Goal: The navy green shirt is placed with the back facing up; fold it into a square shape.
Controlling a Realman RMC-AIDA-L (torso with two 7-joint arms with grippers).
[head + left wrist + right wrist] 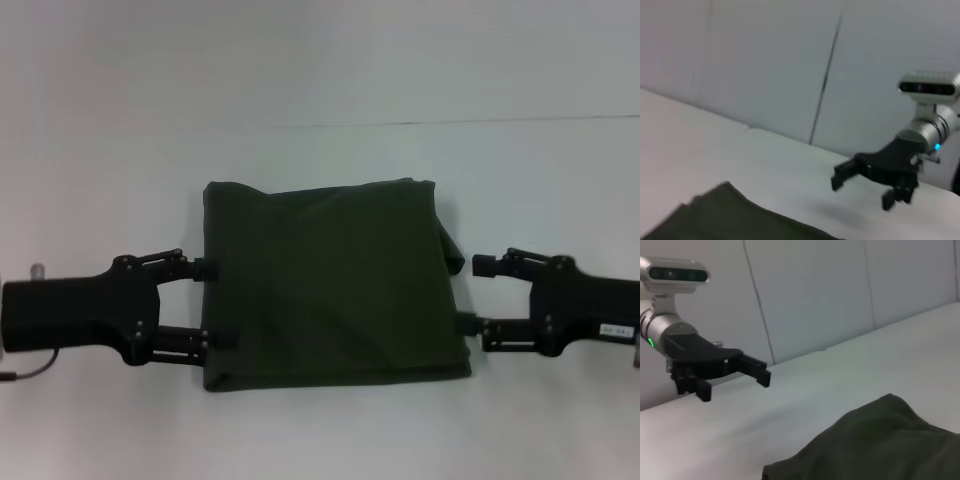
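Though already folded near-square in head view, navy green shirt point(335, 285) lies mid-surface point(320, 70); left gripper point(208, 305) at its left edge, right gripper point(472, 294) at its right, jaws spread, holding nothing. Left wrist view: right gripper point(860, 187) clear of cloth. Right wrist view: left gripper point(735, 376) likewise. Soft, limp, light; likely best pinched at edges or corners.

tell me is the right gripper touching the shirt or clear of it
Cannot tell. In the head view one finger of the right gripper meets the navy green shirt edge in outline, but no view shows contact or a gap plainly.
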